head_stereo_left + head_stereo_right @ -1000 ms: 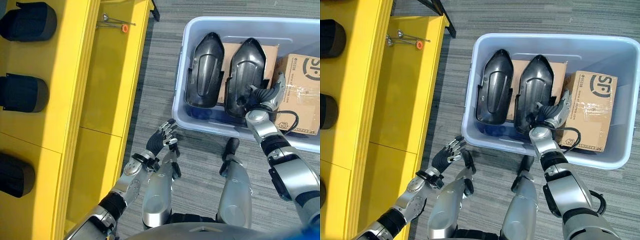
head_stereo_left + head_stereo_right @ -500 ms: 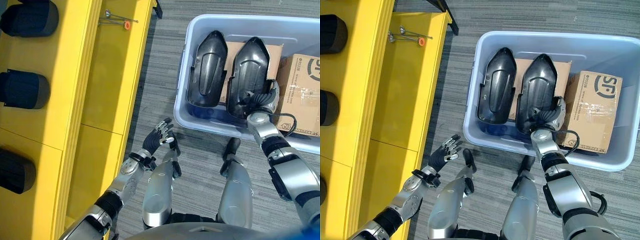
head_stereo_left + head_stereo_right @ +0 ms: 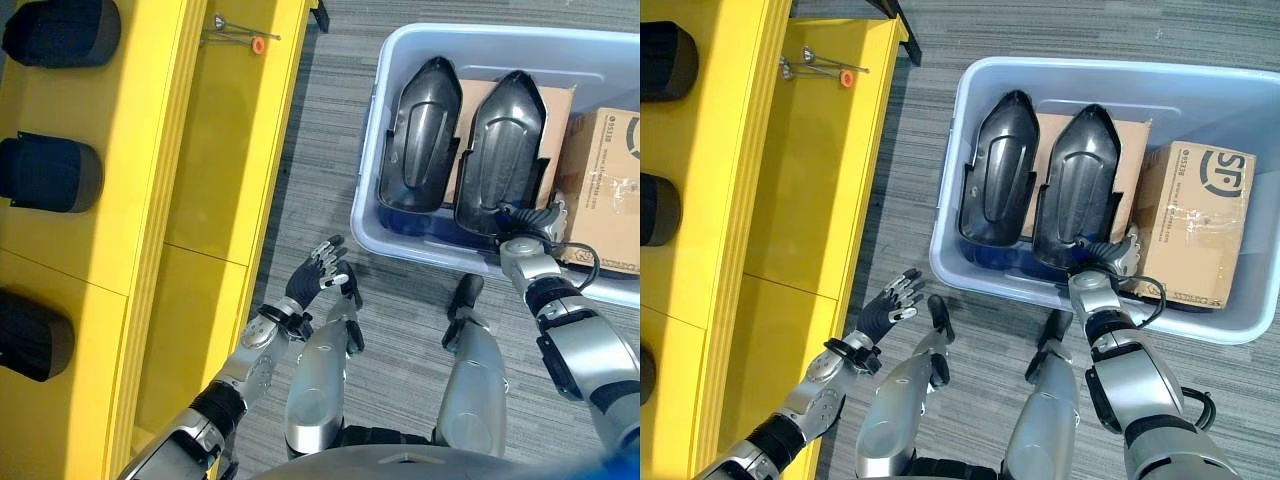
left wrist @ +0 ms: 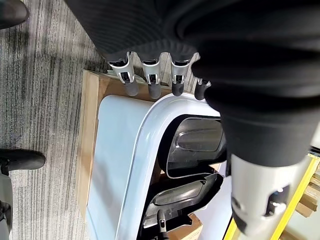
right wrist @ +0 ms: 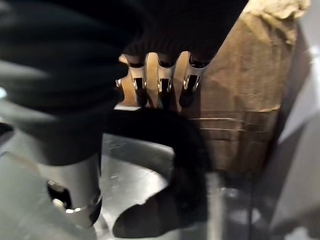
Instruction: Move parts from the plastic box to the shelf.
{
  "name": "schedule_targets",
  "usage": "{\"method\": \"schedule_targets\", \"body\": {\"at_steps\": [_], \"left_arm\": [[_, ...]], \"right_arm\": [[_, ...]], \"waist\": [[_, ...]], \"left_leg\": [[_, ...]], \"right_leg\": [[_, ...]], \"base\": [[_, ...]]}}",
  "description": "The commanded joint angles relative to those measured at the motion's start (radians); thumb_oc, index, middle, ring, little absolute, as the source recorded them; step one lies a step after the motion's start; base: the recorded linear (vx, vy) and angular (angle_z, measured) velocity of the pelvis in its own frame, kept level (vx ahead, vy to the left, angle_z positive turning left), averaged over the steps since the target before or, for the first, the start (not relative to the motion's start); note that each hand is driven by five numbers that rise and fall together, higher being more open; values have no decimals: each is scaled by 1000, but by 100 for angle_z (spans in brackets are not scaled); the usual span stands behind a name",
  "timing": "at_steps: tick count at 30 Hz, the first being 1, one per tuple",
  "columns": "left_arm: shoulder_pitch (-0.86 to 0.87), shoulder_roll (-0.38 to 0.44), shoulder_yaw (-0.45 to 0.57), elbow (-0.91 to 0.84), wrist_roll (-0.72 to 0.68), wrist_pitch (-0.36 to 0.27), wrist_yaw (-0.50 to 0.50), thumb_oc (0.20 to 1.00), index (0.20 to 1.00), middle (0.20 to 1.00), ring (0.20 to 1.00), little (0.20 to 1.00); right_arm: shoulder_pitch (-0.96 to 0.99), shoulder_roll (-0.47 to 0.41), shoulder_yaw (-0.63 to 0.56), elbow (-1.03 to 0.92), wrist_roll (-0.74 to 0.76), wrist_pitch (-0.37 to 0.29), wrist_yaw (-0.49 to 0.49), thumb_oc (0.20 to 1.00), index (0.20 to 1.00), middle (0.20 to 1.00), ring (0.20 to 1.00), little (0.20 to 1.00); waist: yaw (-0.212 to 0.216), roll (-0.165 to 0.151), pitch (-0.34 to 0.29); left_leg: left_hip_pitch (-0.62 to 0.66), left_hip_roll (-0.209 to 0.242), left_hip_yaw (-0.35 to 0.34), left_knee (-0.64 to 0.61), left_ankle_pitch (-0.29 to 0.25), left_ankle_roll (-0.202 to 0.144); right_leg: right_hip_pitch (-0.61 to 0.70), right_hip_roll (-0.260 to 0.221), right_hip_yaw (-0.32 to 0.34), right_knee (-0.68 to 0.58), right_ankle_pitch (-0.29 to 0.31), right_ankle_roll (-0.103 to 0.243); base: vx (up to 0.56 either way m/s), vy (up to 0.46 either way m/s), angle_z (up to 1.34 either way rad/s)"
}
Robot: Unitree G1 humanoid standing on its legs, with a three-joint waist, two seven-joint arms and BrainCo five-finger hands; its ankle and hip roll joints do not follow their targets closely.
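My right hand (image 3: 1118, 258) is open beside the nearer black part (image 3: 1077, 185); I'd seat the thumb before lifting.

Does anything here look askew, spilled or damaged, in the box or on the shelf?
Nothing stands out. Two black parts lie side by side in the plastic box, beside a taped cardboard carton. The right hand is at the right-hand part's near end. The shelf carries a few small metal pieces.
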Motion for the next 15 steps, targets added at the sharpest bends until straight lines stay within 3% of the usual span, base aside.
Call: {"method": "schedule_targets", "body": {"at_steps": [1,6,15], "left_arm": [[-35,-6,-39,-52,3,-29,-11,1000,1000,1000,1000,1000],[-36,-6,-49,-59,5,-28,-1,1000,1000,1000,1000,1000],[-41,-18,-46,-51,6,-24,-3,1000,1000,1000,1000,1000]], "right_arm": [[-77,-45,4,40,22,-17,-49,1000,1000,1000,1000,1000],[-70,-44,-8,24,37,-79,-87,1000,1000,1000,1000,1000],[-68,-35,12,11,-30,-55,-48,1000,1000,1000,1000,1000]], "waist": [[15,42,2],[10,46,2],[5,54,2]], "left_leg": [[-49,12,-50,60,-73,-62],[-58,12,-48,61,-73,-63],[-64,12,-40,61,-72,-65]], "right_leg": [[-48,32,-9,68,-44,6],[-62,33,-6,70,-44,7],[-74,32,-2,77,-48,3]], "base": [[0,0,0],[0,0,0],[0,0,0]]}}
